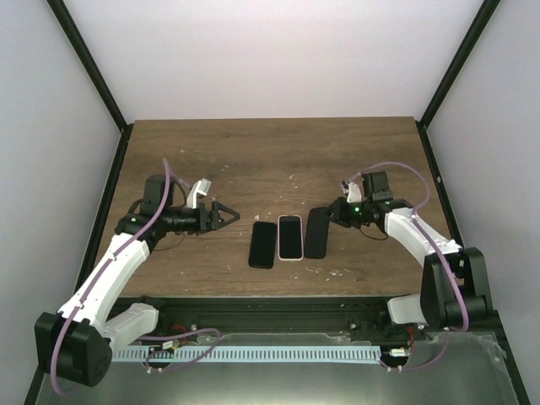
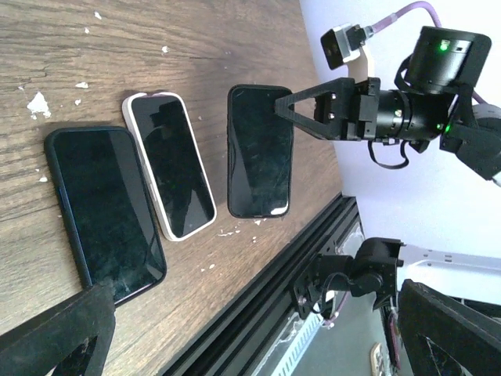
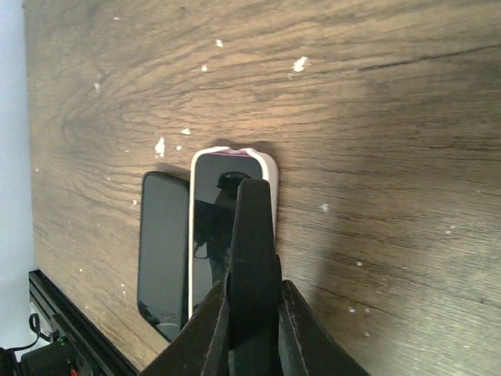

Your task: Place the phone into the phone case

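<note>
Phone (image 1: 315, 238), rightmost of three, clamped in right claw (image 1: 328, 216); left claw (image 1: 232, 218) spread, left of them.

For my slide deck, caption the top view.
Right tool grips the rightmost phone; left tool open near the leftmost phone.

On the table (image 1: 211, 152), the cased phone (image 1: 290, 238) lies between the left phone (image 1: 262, 245) and the right phone (image 1: 316, 233), held in the right tool (image 1: 327, 217).
</note>
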Action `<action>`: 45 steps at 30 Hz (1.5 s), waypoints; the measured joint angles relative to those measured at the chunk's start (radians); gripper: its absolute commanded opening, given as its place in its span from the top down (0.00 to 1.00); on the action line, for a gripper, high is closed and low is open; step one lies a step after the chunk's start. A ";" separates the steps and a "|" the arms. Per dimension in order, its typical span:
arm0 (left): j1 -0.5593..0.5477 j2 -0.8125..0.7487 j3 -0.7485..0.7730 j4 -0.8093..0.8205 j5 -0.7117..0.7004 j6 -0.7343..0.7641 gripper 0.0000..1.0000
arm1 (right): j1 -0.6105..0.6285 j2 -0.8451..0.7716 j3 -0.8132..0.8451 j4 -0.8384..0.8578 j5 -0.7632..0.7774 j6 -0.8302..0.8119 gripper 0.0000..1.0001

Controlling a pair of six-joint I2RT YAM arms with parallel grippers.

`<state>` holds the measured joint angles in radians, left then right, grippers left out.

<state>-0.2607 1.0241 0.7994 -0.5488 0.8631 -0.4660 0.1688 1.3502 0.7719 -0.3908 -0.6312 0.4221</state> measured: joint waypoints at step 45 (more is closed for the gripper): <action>0.000 -0.165 0.336 -0.174 -0.491 0.090 0.00 | -0.061 -0.458 0.262 -0.264 0.251 -0.004 0.00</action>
<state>-0.2604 0.8593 1.1351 -0.7227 0.3717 -0.3763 0.1074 0.8925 1.0344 -0.6552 -0.3805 0.4183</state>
